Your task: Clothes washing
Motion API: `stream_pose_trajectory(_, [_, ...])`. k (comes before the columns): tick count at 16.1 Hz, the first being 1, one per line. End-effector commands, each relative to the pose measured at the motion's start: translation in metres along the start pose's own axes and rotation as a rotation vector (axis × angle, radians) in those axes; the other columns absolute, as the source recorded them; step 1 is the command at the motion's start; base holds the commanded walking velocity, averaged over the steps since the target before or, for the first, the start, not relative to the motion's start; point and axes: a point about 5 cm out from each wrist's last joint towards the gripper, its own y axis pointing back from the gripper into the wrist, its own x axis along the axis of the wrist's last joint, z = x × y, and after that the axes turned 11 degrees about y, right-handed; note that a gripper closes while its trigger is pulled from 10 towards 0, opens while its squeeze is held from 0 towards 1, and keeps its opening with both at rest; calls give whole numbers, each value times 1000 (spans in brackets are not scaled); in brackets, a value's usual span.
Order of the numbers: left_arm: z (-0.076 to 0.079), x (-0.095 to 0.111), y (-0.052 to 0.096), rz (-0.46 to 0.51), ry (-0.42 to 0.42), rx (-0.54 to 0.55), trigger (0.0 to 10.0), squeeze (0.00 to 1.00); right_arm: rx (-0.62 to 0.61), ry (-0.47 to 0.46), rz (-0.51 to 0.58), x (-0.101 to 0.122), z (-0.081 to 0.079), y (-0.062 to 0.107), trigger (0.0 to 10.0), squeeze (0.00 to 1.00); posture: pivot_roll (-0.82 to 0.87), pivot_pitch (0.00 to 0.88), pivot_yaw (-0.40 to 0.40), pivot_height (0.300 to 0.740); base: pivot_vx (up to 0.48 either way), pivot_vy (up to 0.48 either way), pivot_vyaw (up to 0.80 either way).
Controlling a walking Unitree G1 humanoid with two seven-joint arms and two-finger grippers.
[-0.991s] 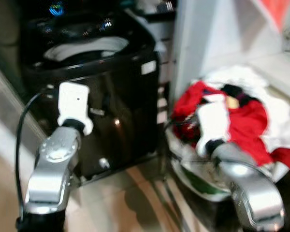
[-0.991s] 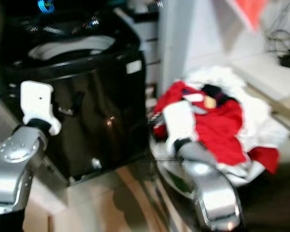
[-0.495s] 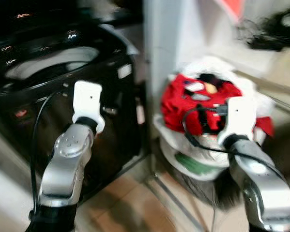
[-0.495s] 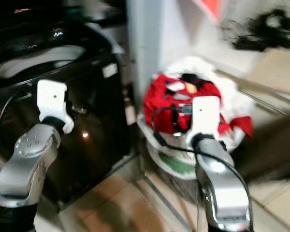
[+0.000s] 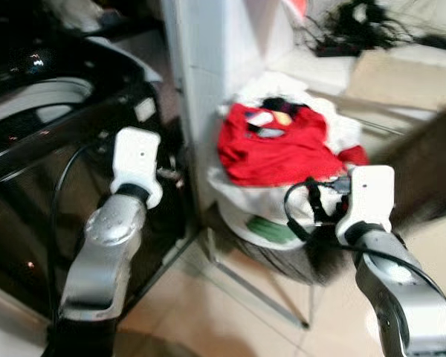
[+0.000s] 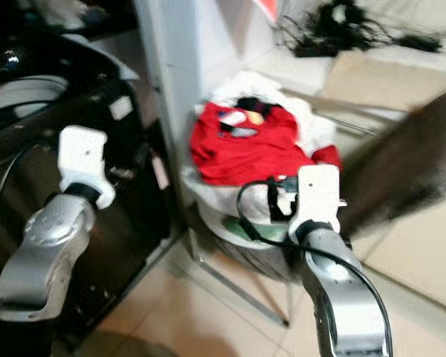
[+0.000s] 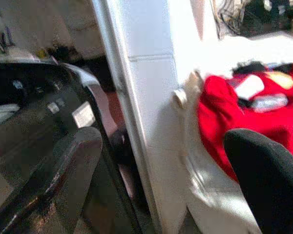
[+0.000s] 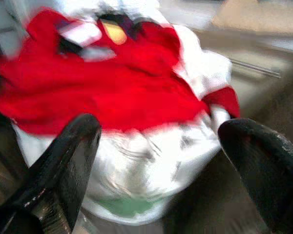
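A black top-loading washing machine [image 5: 30,149] stands at the left with its lid up and a pale drum opening [image 5: 37,100]. A dark laundry basket [image 5: 282,262] sits right of a white pillar, heaped with a red garment [image 5: 271,149] over white clothes [image 5: 264,212]. My left arm's white wrist housing [image 5: 137,160] is raised in front of the washer's right corner. The left gripper [image 7: 163,146] is open and holds nothing. My right wrist housing [image 5: 366,195] hovers at the basket's near right side. The right gripper [image 8: 161,129] is open, facing the red garment [image 8: 112,92], apart from it.
The white pillar [image 5: 208,74] separates washer and basket. Black cables [image 5: 357,26] and a beige board [image 5: 401,78] lie behind the basket. A blurred dark brown object [image 5: 431,163] is at the right. A metal rail [image 5: 260,294] crosses the tiled floor.
The camera has swung right, so the washer slid left in the picture and the basket came to the middle. My right wrist, earlier over the red clothes, now sits at the basket's near side.
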Motion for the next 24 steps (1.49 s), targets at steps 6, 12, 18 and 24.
stream_pose_trajectory(6, [1, -1, 13, 20, 11, -9, 10000, 0, 83, 70, 114, 24, -3, -12, 10000, 0, -73, 0, 24, 740, 144, 0, 133])
stream_pose_trajectory(12, [-2, -1, 16, 16, 1, -18, 10000, 0, 106, 61, 115, 23, -4, -17, 10000, 0, -67, 0, 27, 740, 314, 0, 267])
stream_pose_trajectory(18, [3, -2, 12, 12, 12, -32, 10000, 0, 69, 59, 108, 21, 3, -16, 10000, 0, -80, 0, 40, 740, 317, 0, 0])
stream_pose_trajectory(24, [6, -2, 9, 17, 24, -33, 10000, 0, 60, 56, 106, 21, 6, -18, 10000, 0, -85, 0, 41, 740, 316, 0, 0])
